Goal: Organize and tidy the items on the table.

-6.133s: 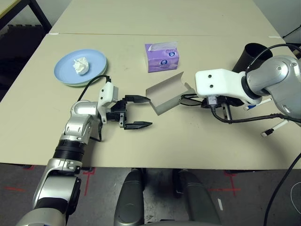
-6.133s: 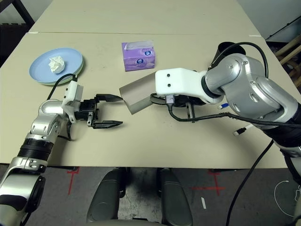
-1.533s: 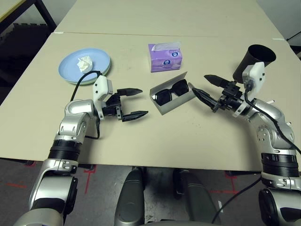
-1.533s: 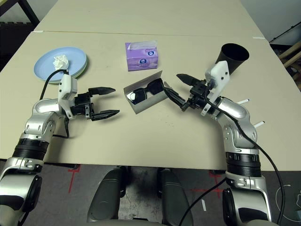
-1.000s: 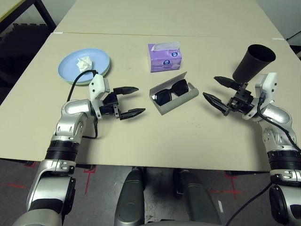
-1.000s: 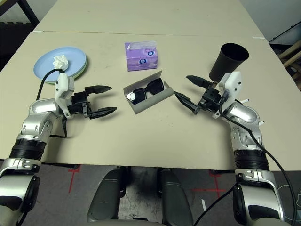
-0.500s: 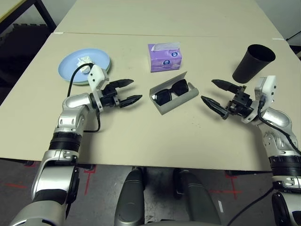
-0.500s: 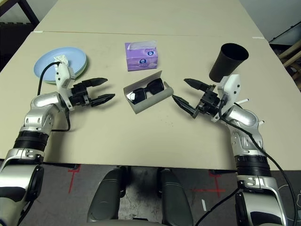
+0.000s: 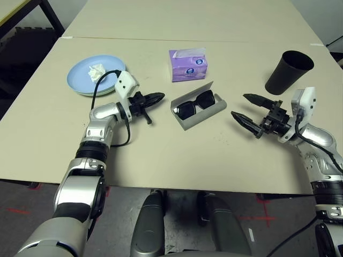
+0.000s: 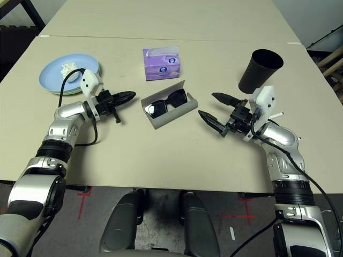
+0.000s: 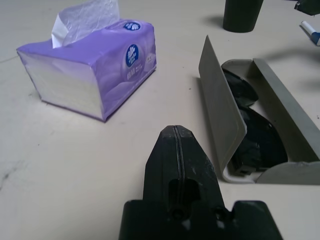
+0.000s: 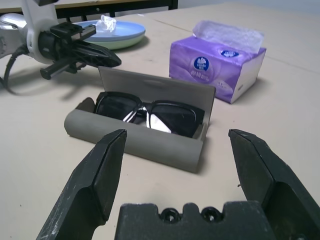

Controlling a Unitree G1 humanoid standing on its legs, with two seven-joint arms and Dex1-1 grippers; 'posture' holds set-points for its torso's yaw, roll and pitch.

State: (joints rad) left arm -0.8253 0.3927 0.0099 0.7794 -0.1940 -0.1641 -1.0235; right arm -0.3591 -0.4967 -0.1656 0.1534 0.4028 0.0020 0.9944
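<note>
Sunglasses lie in the open case mid-table. Our left gripper, pinched together and empty, points at its raised lid; our right gripper waits spread. Next, we judge: push the lid down.

A second beige table abuts behind; dark floor with red marks.

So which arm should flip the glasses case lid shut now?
Probably the left. Its gripper, jaws shut, points at the raised lid's outer face on the glasses case; the right gripper faces the open side.
</note>
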